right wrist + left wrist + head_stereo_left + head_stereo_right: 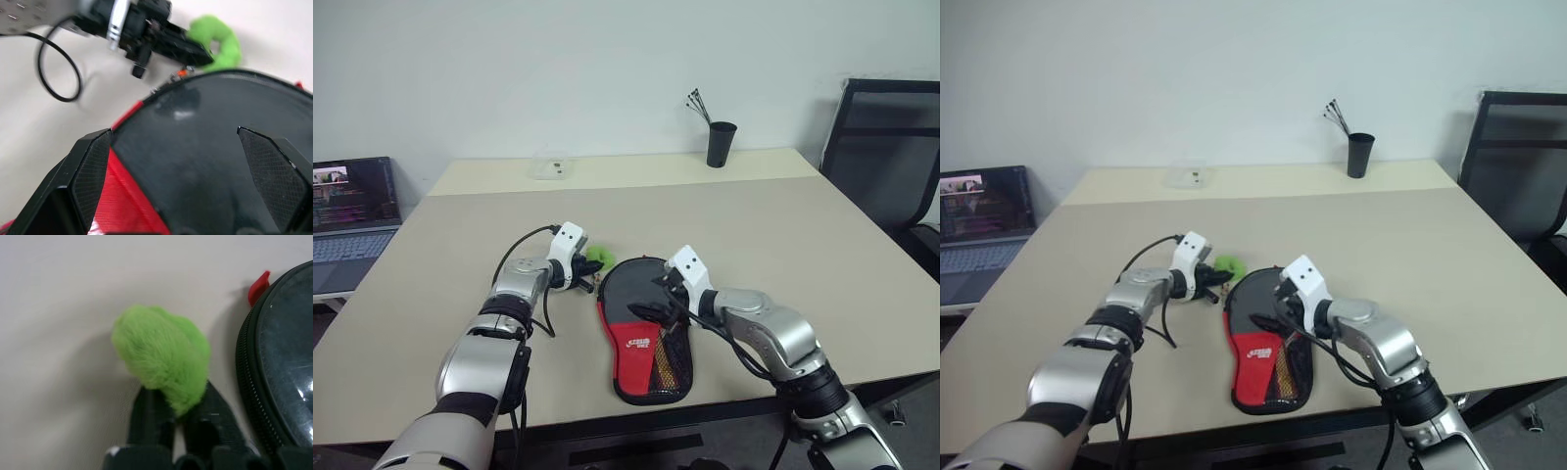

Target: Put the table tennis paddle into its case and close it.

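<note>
Only the case (641,338) bears an unreadable white logo.

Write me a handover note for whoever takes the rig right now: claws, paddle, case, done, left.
Left claw: shut on the fluffy green zipper tag at the case's round end.
Right claw: open, holding nothing, fingers spread over the case.
Case: flat on the table near the front edge, round end away from the robot, red section nearer.
Paddle: not visible outside the case; apparently inside, cannot confirm.
Done: paddle seemingly stowed, tag gripped.
Left: pull the tag along the zipper to close, probably with the right claw steadying the case. How far it is zipped cannot be told.
</note>
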Robot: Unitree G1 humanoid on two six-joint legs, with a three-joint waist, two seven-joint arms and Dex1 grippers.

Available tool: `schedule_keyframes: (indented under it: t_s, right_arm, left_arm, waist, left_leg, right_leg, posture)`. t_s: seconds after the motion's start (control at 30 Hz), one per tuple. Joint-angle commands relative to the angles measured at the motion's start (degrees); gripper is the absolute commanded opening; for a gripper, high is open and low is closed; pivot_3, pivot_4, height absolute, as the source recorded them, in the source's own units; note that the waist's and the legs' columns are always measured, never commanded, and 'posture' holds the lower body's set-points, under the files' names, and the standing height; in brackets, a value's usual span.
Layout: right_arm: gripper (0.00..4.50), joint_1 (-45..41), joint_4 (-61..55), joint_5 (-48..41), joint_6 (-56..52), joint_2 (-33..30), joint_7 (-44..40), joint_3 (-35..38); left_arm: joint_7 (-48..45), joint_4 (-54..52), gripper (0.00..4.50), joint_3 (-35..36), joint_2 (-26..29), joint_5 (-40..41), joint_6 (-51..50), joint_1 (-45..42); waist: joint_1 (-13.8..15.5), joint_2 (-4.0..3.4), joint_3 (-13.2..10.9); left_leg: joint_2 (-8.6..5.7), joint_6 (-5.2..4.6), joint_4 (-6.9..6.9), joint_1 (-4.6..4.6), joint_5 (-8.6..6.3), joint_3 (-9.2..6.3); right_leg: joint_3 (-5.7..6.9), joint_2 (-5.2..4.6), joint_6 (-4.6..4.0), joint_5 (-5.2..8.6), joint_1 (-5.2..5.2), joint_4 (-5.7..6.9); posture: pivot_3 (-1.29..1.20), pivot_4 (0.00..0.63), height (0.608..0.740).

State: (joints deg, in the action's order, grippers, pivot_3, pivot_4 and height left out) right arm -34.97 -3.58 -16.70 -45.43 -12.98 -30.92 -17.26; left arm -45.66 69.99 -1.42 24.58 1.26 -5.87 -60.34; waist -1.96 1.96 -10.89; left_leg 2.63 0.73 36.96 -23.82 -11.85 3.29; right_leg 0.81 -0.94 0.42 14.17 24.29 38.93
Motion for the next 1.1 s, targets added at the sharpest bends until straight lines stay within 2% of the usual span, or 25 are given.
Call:
schedule_keyframes:
  t_s: [0.03, 0.3, 0.53, 0.73, 1.1]
  right_arm:
    - [4.5, -1.87, 4.19, 2.39, 4.16, 1.81, -0.32, -1.46]
    - [4.5, 0.01, 11.32, 7.19, 7.58, 4.13, 0.25, -3.41]
    - [4.5, 1.88, 11.12, 8.8, 7.1, 3.3, -0.16, -3.19]
    - [4.5, 3.12, 11.19, 9.94, 6.4, 3.35, -0.55, -3.87]
    - [4.5, 7.51, 6.93, 10.9, 3.37, 4.04, -0.04, -5.03]
  left_arm:
    - [0.49, -0.61, 0.01, 0.79, 0.9, -0.49, -0.06, 0.86]
    - [1.41, -1.71, 0.01, -0.13, 0.99, -2.36, 2.49, -0.86]
    - [8.96, 2.92, 0.01, -3.04, -0.79, -8.17, 8.14, -6.21]
    - [16.79, 5.97, 0.01, -5.67, -5.47, -13.54, 12.72, -10.98]
    - [23.4, 7.81, 0.01, -12.68, -14.22, -23.83, 20.31, -16.55]
  waist:
    - [0.0, 0.01, 0.0]
    - [-0.01, 0.1, 0.06]
    - [0.2, 0.34, 0.21]
    - [0.26, 0.51, 0.31]
    - [0.29, 0.54, 0.33]
  left_leg:
    - [0.01, 0.0, 0.0, 0.0, 0.0, 0.0]
    - [0.02, 0.0, 0.0, -0.02, 0.0, 0.0]
    - [0.02, 0.0, 0.0, -0.03, 0.0, 0.0]
    - [0.03, 0.0, 0.01, -0.04, 0.0, 0.01]
    - [-0.02, 0.01, -0.01, -0.06, -0.01, 0.06]
  right_leg:
    - [0.0, 0.01, 0.0, 0.0, 0.0, 0.0]
    - [-0.03, 0.0, 0.0, 0.0, 0.01, -0.01]
    - [-0.04, -0.04, 0.0, 0.0, -0.02, -0.02]
    - [0.0, -0.13, 0.01, 0.0, -0.05, -0.04]
    - [0.02, -0.13, 0.01, 0.01, -0.05, -0.1]
  posture:
    - [0.0, 0.15, 0.74]
    - [0.0, 0.15, 0.74]
    - [0.0, 0.15, 0.74]
    - [0.0, 0.15, 0.74]
    - [0.0, 0.15, 0.74]
